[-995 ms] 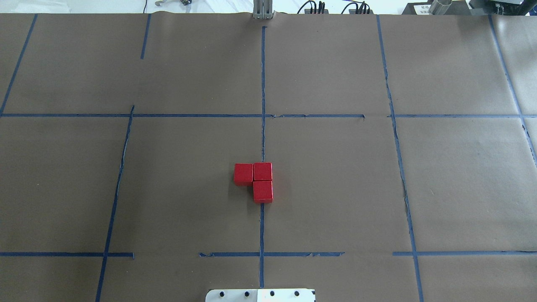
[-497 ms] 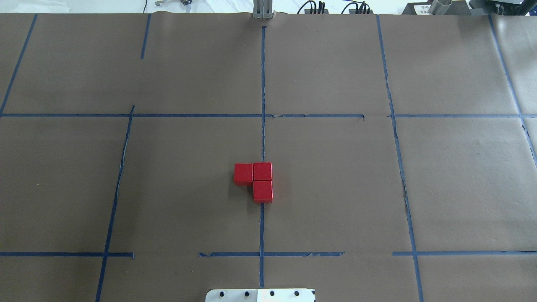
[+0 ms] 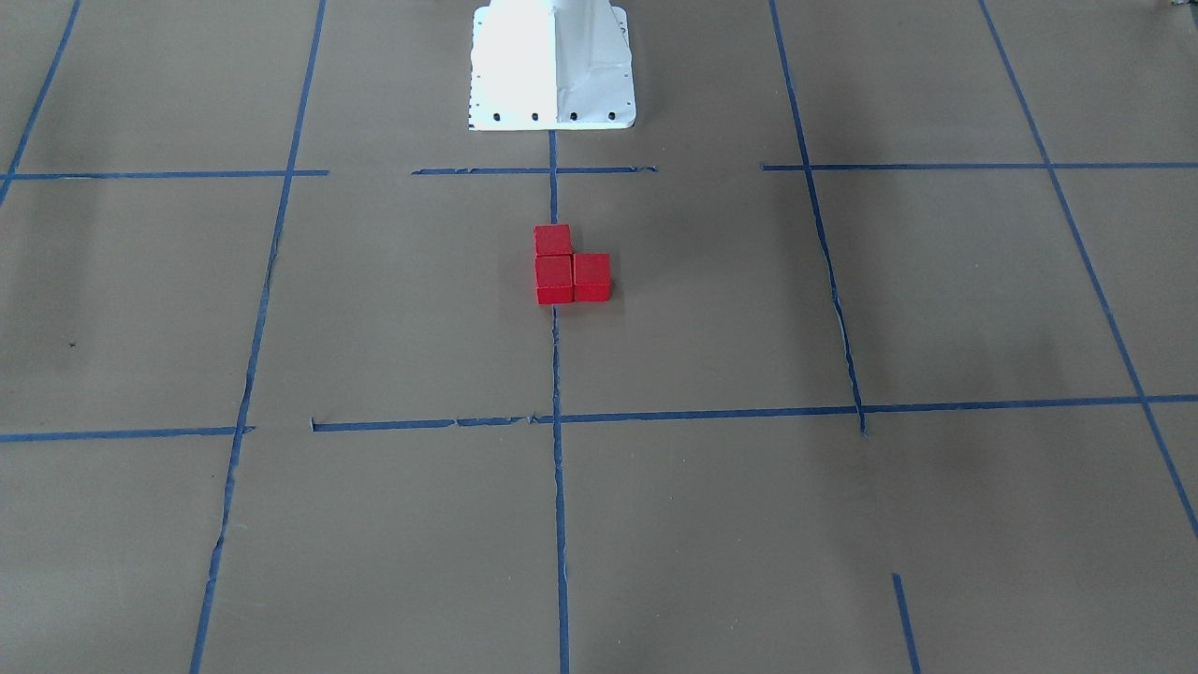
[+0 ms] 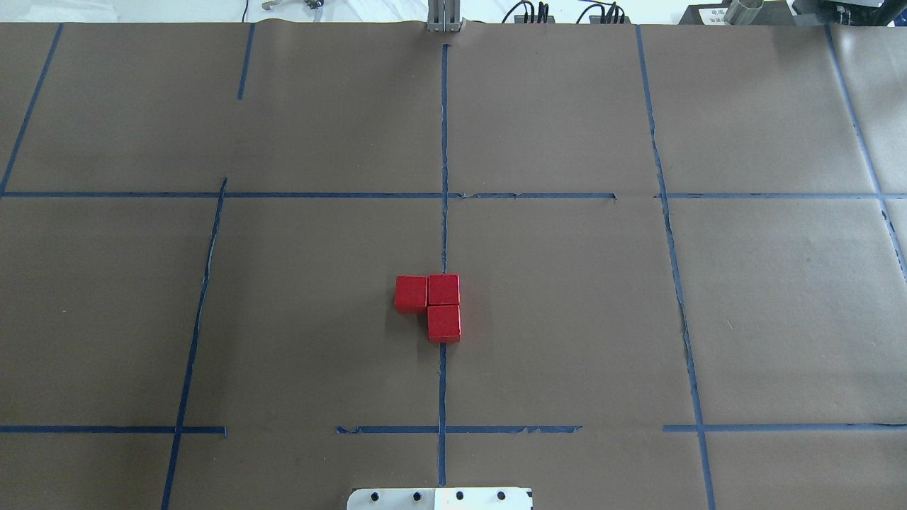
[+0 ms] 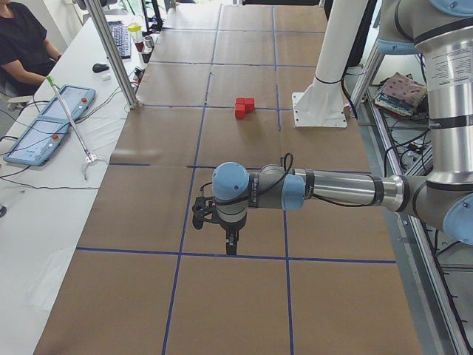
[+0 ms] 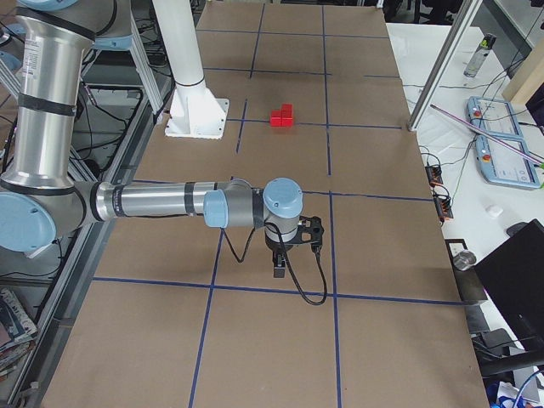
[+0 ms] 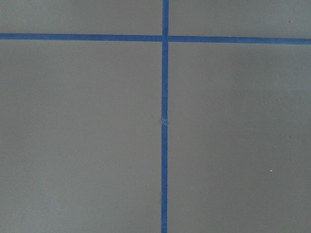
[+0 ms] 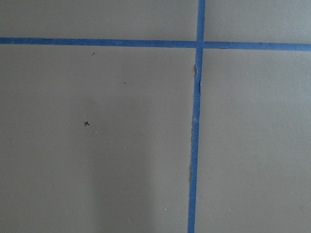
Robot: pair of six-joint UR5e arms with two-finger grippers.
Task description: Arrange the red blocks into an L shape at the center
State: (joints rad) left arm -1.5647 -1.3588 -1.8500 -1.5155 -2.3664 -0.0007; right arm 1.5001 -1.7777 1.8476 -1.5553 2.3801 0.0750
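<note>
Three red blocks sit touching in an L on the brown paper at the table's center: one [image 4: 411, 294] on the left, one [image 4: 443, 290] at the corner, one [image 4: 443, 323] nearer the robot. They also show in the front-facing view [image 3: 554, 278] and both side views [image 5: 244, 108] [image 6: 281, 115]. My left gripper [image 5: 231, 244] hangs point-down over the table's left end, far from the blocks. My right gripper [image 6: 279, 270] hangs the same way over the right end. I cannot tell whether either is open or shut. Both wrist views show only paper and blue tape.
The robot's white base plate [image 4: 439, 498] stands at the near edge, behind the blocks. Blue tape lines [image 4: 444, 142] grid the paper. A metal post [image 5: 111, 55], teach pendants [image 5: 44, 133] and a seated operator [image 5: 22, 44] are past the far edge.
</note>
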